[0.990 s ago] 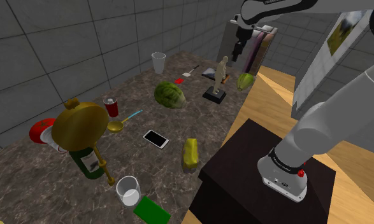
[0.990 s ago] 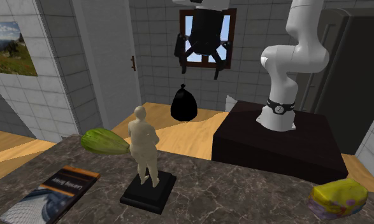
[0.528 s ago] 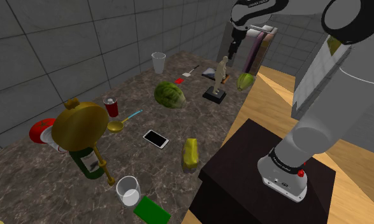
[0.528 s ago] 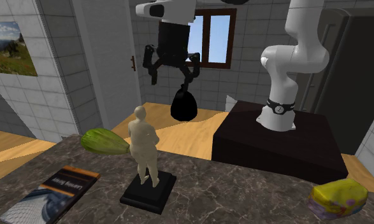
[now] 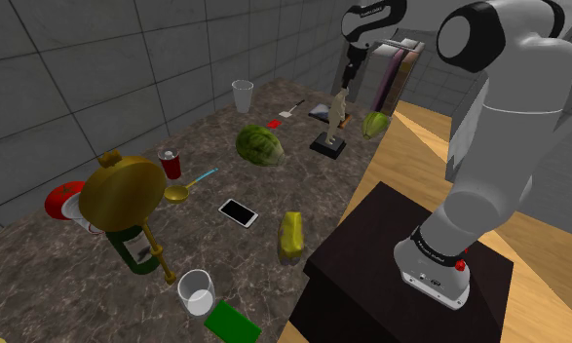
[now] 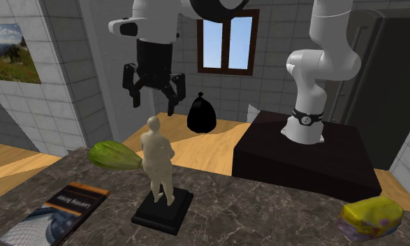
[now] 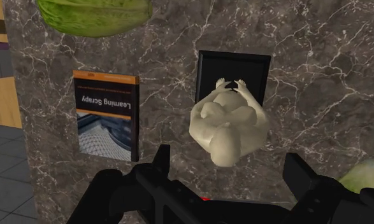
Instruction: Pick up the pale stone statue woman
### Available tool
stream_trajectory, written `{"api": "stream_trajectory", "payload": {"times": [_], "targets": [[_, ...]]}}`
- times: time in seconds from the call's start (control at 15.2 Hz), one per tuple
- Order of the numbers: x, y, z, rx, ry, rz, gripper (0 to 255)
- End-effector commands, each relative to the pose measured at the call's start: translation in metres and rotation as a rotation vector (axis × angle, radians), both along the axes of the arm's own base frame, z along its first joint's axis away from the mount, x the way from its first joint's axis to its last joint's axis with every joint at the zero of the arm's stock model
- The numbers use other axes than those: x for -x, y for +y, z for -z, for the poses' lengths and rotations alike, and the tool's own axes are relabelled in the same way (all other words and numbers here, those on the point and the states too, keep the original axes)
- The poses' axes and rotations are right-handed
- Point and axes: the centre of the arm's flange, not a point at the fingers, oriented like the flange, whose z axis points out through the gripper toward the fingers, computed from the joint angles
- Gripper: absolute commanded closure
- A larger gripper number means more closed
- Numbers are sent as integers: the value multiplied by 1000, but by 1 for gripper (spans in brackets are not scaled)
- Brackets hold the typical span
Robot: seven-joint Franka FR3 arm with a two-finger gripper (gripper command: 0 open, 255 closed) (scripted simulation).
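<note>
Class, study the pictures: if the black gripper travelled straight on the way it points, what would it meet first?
Probably the head of the pale statue: the open gripper hangs above it, pointing down, and the wrist view centres the head between the fingers. Alignment looks close, not certain.

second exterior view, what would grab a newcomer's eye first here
The pale statue of a woman, upright on its black base on the dark marbled counter, draws the eye first. The black gripper hangs open just above her head. A green fruit lies beside her, toward that view's left.
</note>
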Motion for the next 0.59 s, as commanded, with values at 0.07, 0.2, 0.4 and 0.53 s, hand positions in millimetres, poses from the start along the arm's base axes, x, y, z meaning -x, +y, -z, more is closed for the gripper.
{"api": "stream_trajectory", "payload": {"times": [0.07, 0.2, 0.4, 0.53], "targets": [[0, -1, 17, 0, -1, -1, 0], [0, -1, 28, 0, -1, -1, 0], [0, -1, 36, 0, -1, -1, 0], [1, -1, 36, 0, -1, -1, 255]]}}
